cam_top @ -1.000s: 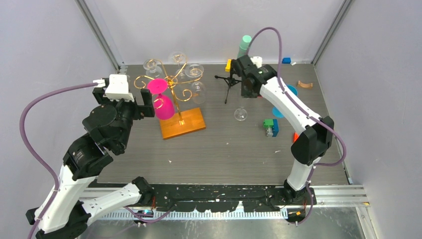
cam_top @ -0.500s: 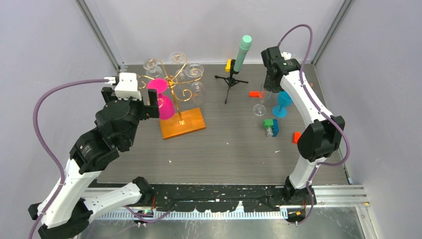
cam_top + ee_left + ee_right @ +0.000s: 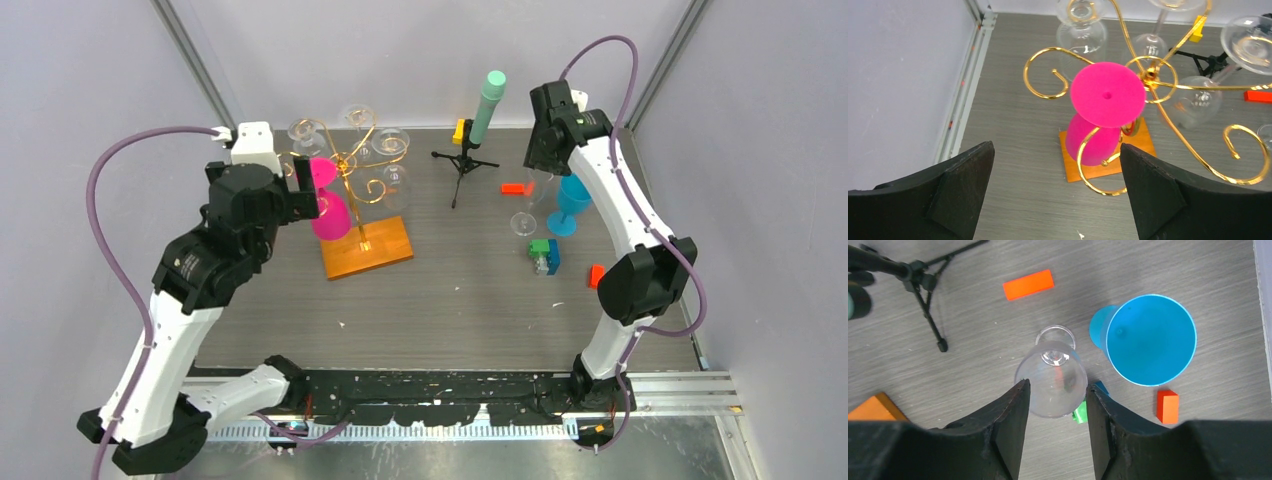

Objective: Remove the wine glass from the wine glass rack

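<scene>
The gold wine glass rack (image 3: 352, 165) stands on its orange wooden base (image 3: 375, 252). A pink wine glass (image 3: 1108, 94) hangs upside down from one scroll arm, and several clear wine glasses (image 3: 390, 145) hang from the others. My left gripper (image 3: 1056, 146) is open wide just short of the pink glass (image 3: 328, 205), touching nothing. A clear wine glass (image 3: 1053, 375) stands upright on the table to the right. My right gripper (image 3: 1058, 405) hovers above it, open, one finger on either side of the rim.
A blue goblet (image 3: 572, 205) stands right next to the clear glass (image 3: 522, 215). A black tripod with a mint-green cylinder (image 3: 470, 150) is at the back middle. Small blocks lie about: orange (image 3: 513, 188), green and blue (image 3: 544, 255), red (image 3: 596, 275).
My right gripper carried the clear glass to the right, beside the blue goblet, and its jaws have parted off it. My left gripper came down a little near the pink glass.
</scene>
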Robot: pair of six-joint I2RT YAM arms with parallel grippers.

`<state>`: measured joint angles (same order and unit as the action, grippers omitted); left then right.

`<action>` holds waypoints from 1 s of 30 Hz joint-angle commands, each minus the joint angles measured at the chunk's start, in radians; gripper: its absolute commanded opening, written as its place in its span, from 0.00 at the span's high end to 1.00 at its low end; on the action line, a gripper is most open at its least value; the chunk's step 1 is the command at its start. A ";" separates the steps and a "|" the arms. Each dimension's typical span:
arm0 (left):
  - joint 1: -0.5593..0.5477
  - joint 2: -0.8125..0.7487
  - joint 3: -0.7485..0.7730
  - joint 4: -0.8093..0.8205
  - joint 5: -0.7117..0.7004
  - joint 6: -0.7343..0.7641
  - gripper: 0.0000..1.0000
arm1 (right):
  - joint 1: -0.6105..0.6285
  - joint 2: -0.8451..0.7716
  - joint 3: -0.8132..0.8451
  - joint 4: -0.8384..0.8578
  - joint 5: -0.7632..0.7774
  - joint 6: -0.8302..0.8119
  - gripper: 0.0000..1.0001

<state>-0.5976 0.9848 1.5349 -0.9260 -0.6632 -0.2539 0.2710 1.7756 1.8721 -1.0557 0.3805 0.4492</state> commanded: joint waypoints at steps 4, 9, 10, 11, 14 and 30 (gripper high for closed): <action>0.279 0.059 0.101 -0.086 0.367 -0.114 0.00 | -0.004 -0.101 0.040 0.024 -0.044 -0.009 0.46; 0.403 0.109 0.147 -0.095 0.541 -0.154 0.01 | -0.004 -0.169 -0.012 0.049 -0.052 -0.003 0.41; 0.427 0.115 0.146 -0.091 0.578 -0.167 0.03 | -0.004 -0.192 -0.035 0.055 -0.050 0.001 0.39; 0.449 0.118 0.140 -0.083 0.617 -0.182 0.04 | -0.005 -0.205 -0.045 0.067 -0.050 0.002 0.37; 0.521 0.121 0.093 -0.040 0.736 -0.240 0.05 | -0.006 -0.268 -0.103 0.095 -0.054 0.013 0.32; 0.674 0.084 -0.157 0.240 0.947 -0.541 0.29 | -0.006 -0.412 -0.234 0.162 -0.109 0.049 0.32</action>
<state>0.0601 1.0969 1.4071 -0.8249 0.2352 -0.6975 0.2707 1.3998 1.6527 -0.9474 0.2958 0.4828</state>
